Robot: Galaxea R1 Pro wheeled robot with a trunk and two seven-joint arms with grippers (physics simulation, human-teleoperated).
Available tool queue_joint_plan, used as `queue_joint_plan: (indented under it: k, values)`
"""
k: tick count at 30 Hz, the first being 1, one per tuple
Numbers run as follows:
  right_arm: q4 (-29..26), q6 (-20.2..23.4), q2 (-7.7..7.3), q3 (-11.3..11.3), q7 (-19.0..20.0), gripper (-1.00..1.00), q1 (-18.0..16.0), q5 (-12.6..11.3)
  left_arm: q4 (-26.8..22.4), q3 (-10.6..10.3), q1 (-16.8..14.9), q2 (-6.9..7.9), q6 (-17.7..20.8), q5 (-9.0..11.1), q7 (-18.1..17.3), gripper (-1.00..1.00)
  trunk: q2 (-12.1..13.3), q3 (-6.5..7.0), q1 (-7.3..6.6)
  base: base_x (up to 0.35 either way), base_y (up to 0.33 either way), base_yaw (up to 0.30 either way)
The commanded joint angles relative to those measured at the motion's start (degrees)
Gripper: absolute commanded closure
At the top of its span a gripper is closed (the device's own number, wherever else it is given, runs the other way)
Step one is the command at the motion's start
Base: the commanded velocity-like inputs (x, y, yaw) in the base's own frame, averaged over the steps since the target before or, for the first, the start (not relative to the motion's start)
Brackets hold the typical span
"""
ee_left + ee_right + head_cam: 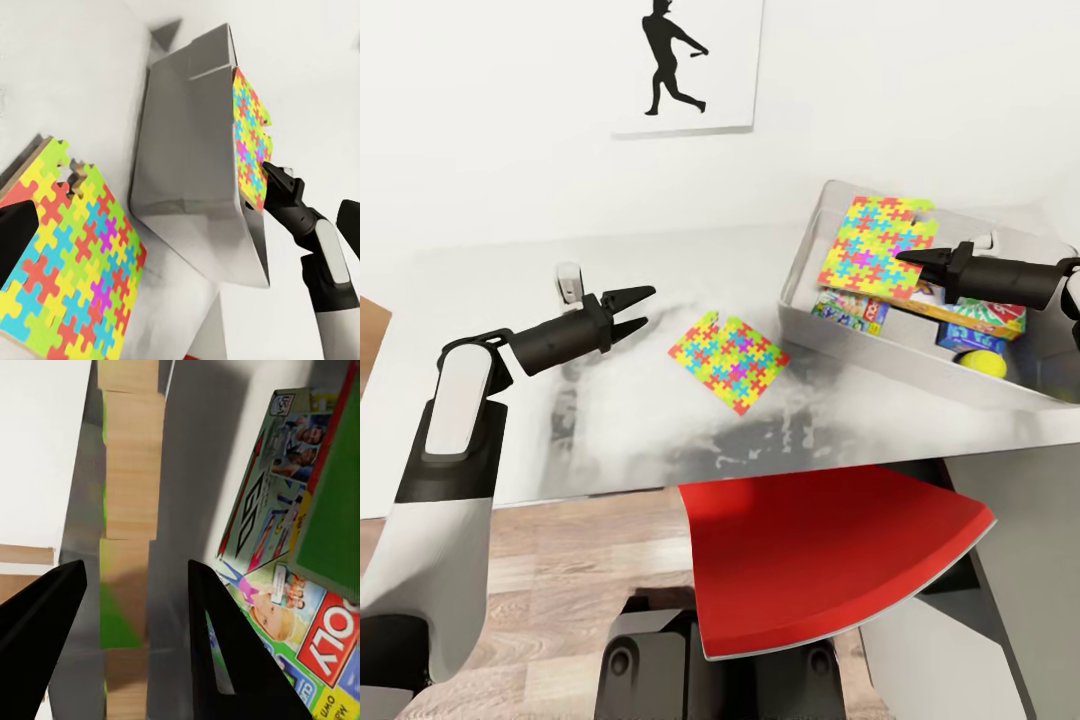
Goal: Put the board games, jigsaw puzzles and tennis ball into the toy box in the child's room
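One jigsaw puzzle [728,362] [75,262] lies flat on the table [510,400]. My left gripper [643,307] hovers open just left of it. The other jigsaw puzzle [872,245] [249,142] hangs tilted over the toy box's [880,345] [195,150] near-left corner. My right gripper [908,258] [271,171] [135,566] is open around its edge. Inside the toy box lie the Monopoly box [850,308] [277,547], the Skip-Bo box [980,315], the small blue box [965,338] and the tennis ball [982,362].
A red chair [830,560] is tucked under the table's front edge, right below the toy box. A silhouette poster [680,60] hangs on the white wall behind. Wood floor shows at the lower left.
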Motion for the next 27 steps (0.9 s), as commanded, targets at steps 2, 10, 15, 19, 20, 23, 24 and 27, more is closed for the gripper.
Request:
queue_joint_plan:
  k: [2,10,15,19,20,23,24,27]
  values:
    - [0.1,0.0,-0.05,0.14,0.58,1.0,-0.08,0.4,0.04,0.02,-0.09,-0.04,0.23,-0.59,-0.59,-1.0,-0.1,-0.26,0.03,0.0,0.0,0.0]
    - [0.17,0.0,-0.09,0.14,0.58,1.0,-0.1,0.42,0.07,-0.04,-0.15,-0.02,0.27,-0.61,-0.62,-1.0,-0.1,-1.0,0.03,0.0,0.0,0.0]
    - [0.18,0.0,-0.35,0.11,0.56,1.0,-0.08,0.43,0.04,-0.06,-0.16,0.04,0.28,-0.61,-0.63,-1.0,-0.1,-1.44,0.03,0.0,0.0,0.0]
    - [0.18,0.0,-0.57,-0.02,0.55,1.0,-0.08,0.43,0.02,-0.06,-0.16,0.12,0.28,-0.58,-0.63,-1.0,-0.1,-1.65,0.03,0.0,0.0,0.0]
    - [0.18,0.0,-0.63,-0.06,0.54,1.0,-0.08,0.43,0.01,-0.06,-0.17,0.11,0.28,-0.58,-0.63,-1.0,-0.1,-1.68,0.03,0.0,0.0,0.0]
    - [0.22,0.0,-0.71,-0.11,0.52,1.0,-0.07,0.45,0.0,-0.07,-0.18,0.05,0.28,-0.57,-0.63,-1.0,-0.1,-1.75,0.03,0.0,0.0,0.0]
    - [0.28,0.0,-0.74,-0.13,0.52,1.0,-0.07,0.46,0.0,-0.07,-0.2,0.02,0.28,-0.57,-0.63,-1.0,-0.1,-1.77,0.03,0.0,0.0,0.0]
    - [0.46,0.0,-0.76,-0.13,0.49,1.0,-0.07,0.48,0.0,-0.07,-0.22,-0.04,0.28,-0.56,-0.63,-1.0,-0.1,-1.81,0.03,0.0,0.0,0.0]
